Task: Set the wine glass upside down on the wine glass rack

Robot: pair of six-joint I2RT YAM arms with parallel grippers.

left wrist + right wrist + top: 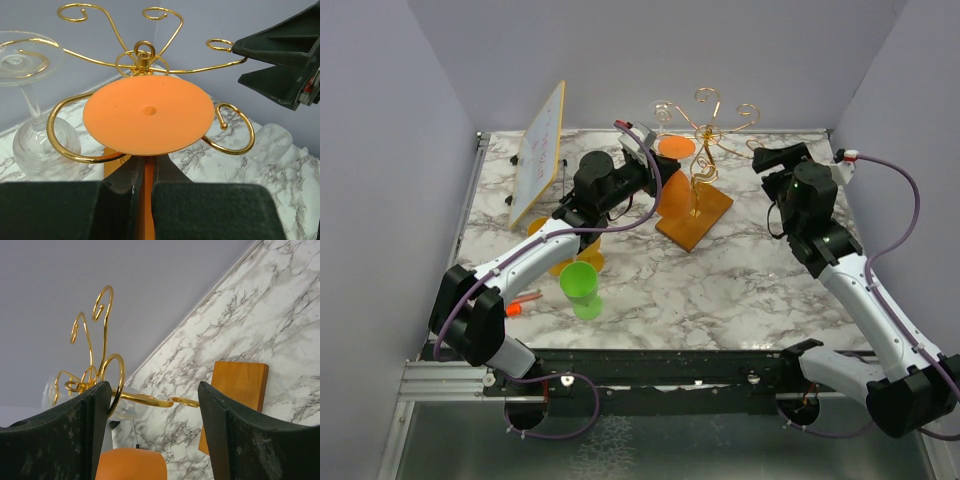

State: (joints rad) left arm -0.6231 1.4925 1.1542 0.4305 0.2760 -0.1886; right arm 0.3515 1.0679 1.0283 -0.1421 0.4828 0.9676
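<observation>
Left pincer (147, 172) clamps the wine glass (145, 115) by its stem; we judge it light, stiff, slick. Right pincer (152, 390) gapes wide near the rack (143, 55).

High rear view looking down, wrist views close, all sharing the wine glass rack (698, 222).

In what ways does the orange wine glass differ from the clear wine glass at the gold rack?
The orange wine glass is opaque; the clear wine glass is see-through. The orange one is clamped by its stem in the left gripper; the clear one appears to hang by its foot from an arm of the rack. Both are upside down, foot upward.
</observation>
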